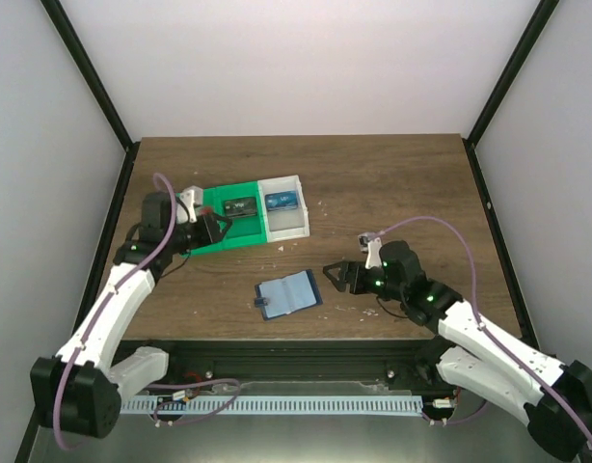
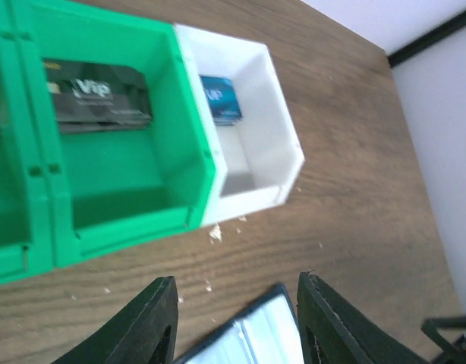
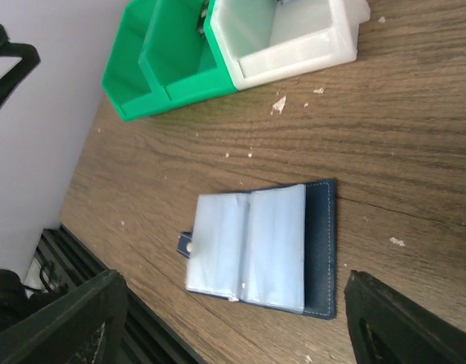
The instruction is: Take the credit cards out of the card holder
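**Item 1, card holder** [image 1: 288, 294]: lying open and flat on the table [image 1: 392, 183], near its front edge and between the two arms. Both leaves are spreading out with the pale clear pockets facing up and the darker rim showing along one side. It is sitting well apart from the tray. No card is showing in any pocket.

**Item 2, tray** [image 2: 252, 199]: green and white, three compartments, standing further back on the left.

**Item 3, dark card** [image 2: 100, 95]: lying in the middle green compartment.

**Item 4, blue card** [image 2: 220, 98]: lying at the far end of the white compartment.

**Item 5, left gripper** [image 2: 237, 284]: hanging by the tray's green end, jaws standing apart, gripping nothing.

**Item 6, right gripper** [image 3: 234, 277]: hovering just right of the card holder, jaws spreading wide, touching nothing.
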You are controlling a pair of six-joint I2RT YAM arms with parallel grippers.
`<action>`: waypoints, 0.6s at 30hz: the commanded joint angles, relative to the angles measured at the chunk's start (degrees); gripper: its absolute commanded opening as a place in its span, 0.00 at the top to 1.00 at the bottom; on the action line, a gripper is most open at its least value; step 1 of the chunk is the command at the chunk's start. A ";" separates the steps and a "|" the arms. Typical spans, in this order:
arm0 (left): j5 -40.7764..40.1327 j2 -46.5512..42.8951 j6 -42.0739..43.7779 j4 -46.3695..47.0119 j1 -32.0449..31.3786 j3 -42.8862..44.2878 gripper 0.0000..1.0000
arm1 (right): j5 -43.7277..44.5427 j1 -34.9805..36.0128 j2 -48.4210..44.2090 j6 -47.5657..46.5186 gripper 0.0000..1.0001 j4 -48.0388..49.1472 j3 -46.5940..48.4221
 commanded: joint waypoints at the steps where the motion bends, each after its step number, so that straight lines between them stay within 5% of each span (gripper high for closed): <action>1: 2.80 -5.53 -4.18 0.52 -3.48 -6.20 0.55 | -2.91 -0.07 3.38 -1.43 0.24 0.19 3.00; 9: 5.60 -8.96 -14.47 10.00 -14.64 -18.85 0.54 | -7.61 0.21 13.23 1.19 0.49 3.53 3.35; 18: 3.01 -3.05 -23.23 25.16 -27.23 -28.77 0.54 | -7.04 3.29 23.73 1.54 0.57 7.16 5.39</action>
